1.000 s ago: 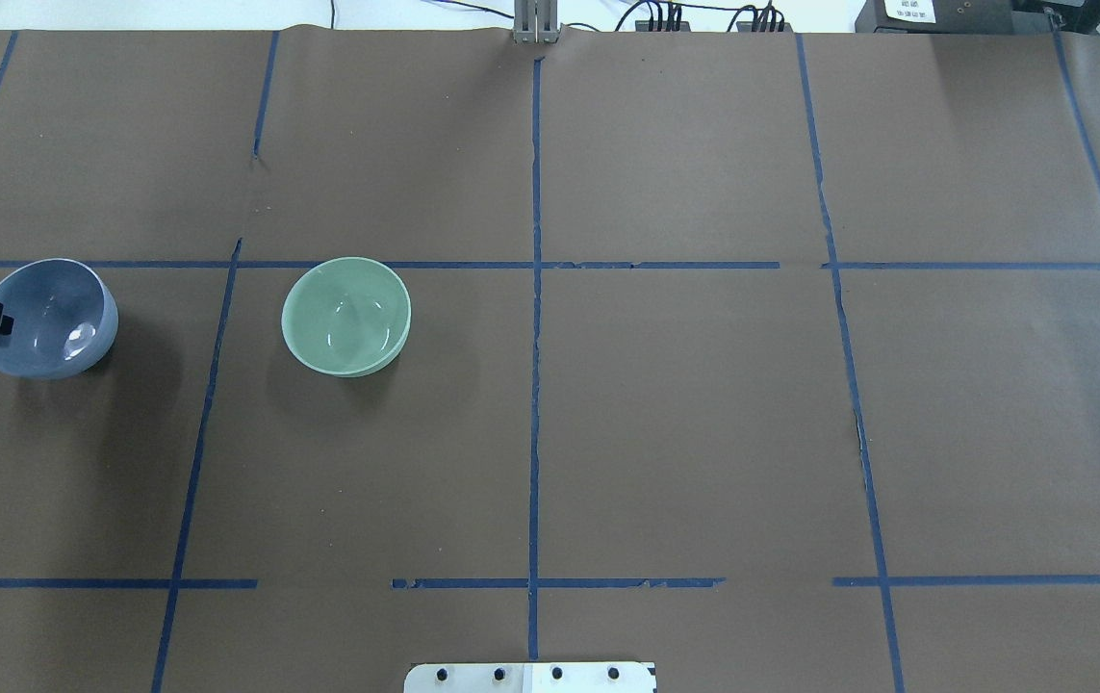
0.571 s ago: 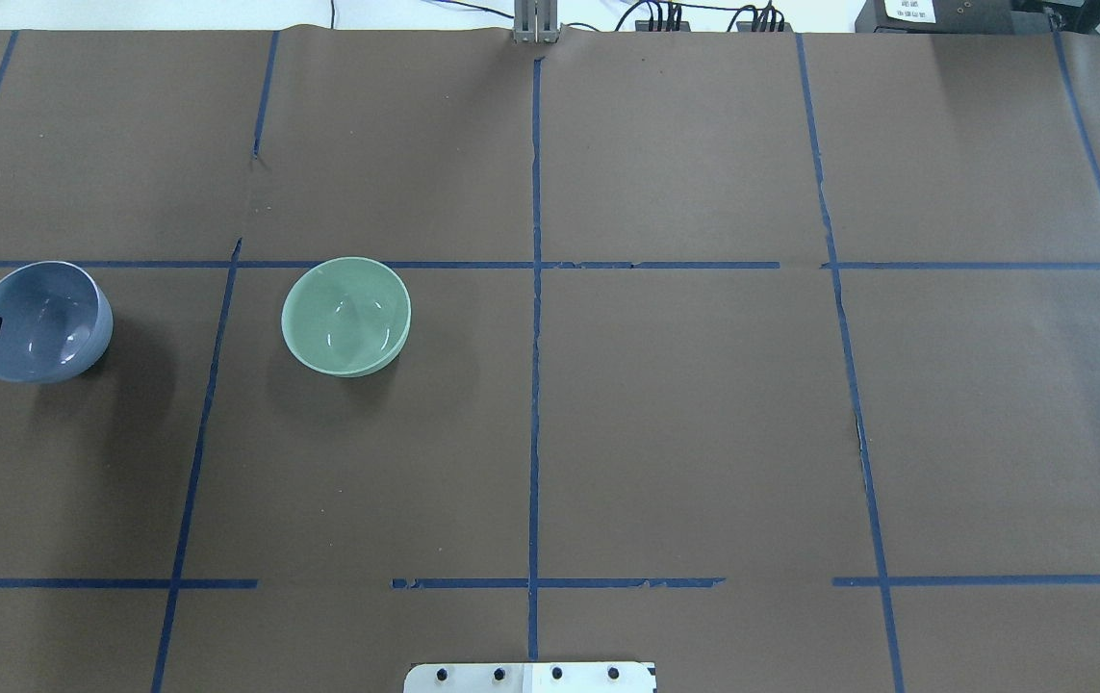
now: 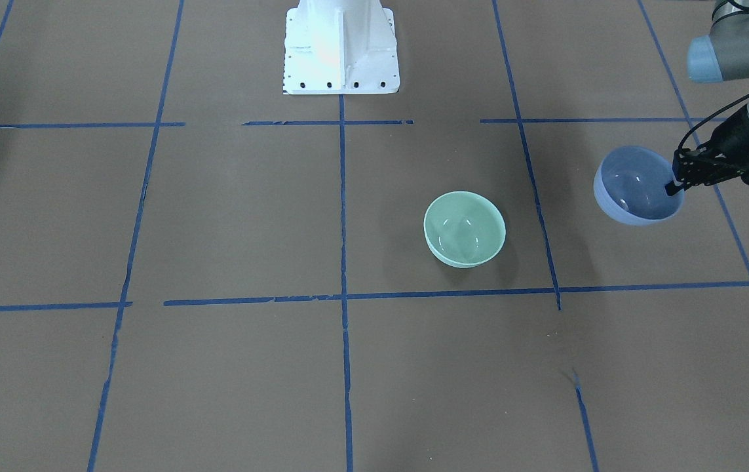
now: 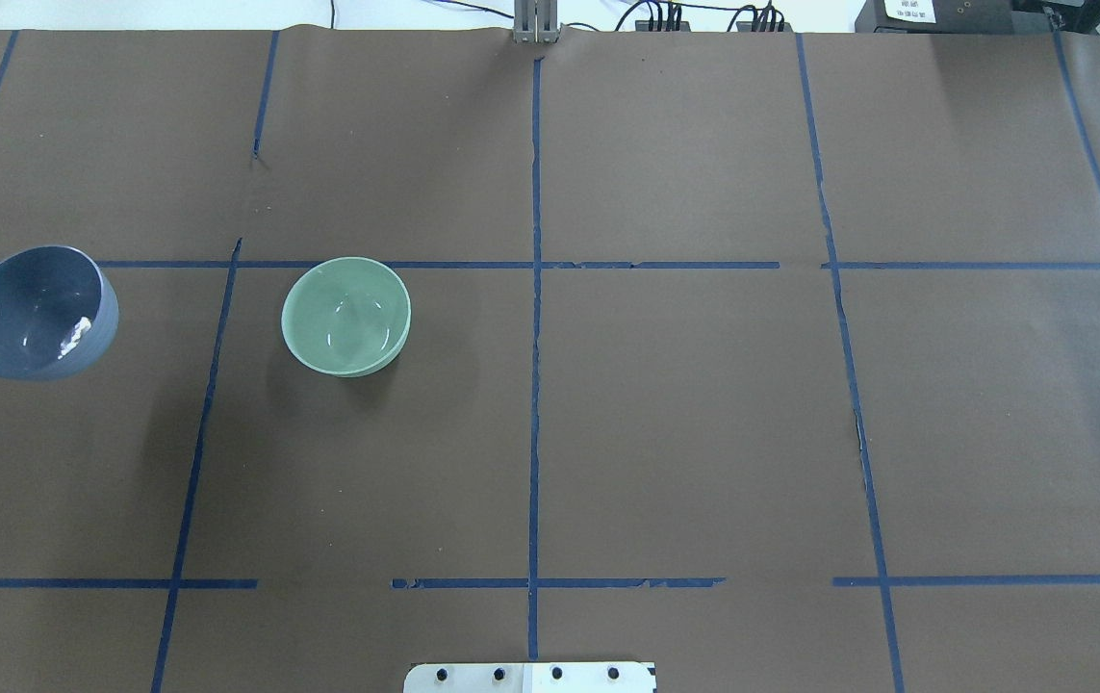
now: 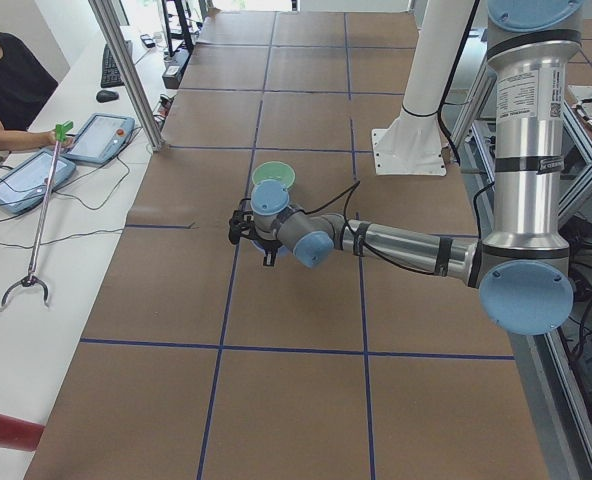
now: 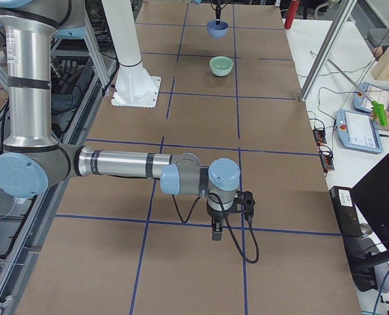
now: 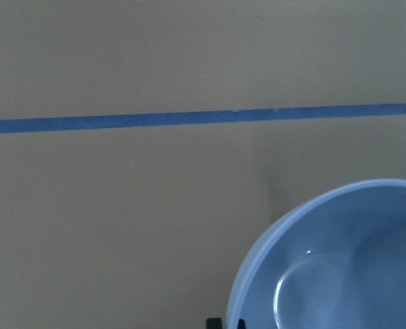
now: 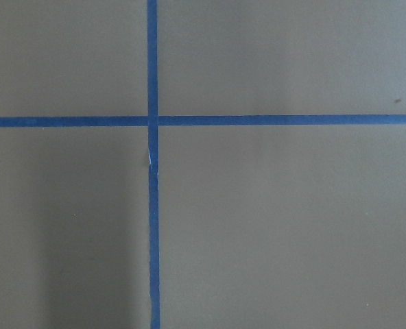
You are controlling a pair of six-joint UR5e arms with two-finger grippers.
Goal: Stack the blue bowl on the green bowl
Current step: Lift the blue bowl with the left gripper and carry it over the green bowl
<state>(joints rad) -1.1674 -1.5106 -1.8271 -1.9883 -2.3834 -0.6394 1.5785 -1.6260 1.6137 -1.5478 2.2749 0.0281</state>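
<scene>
Brown paper-covered table (image 4: 703, 433) (blue tape grid (image 4: 534, 385)); white side bench (image 5: 16, 350).

You're in a robotics lab, no home or shop. The table (image 4: 703, 433) is wrapped in brown paper and gridded with blue tape (image 4: 535, 433). A grey robot arm (image 5: 521, 150) with blue joint caps is mounted beside a white pedestal (image 3: 340, 46). Aluminium frame posts (image 5: 126, 75) stand at the table edge. Your white side bench (image 5: 16, 330) carries touchscreen pendants (image 5: 101, 138), a keyboard (image 5: 111, 65), a mouse (image 5: 106, 96) and a reach-grabber (image 5: 43, 215). A laptop (image 6: 385, 190) sits at the far end. One of you, the seated operator (image 5: 6, 85), is at the bench.
</scene>
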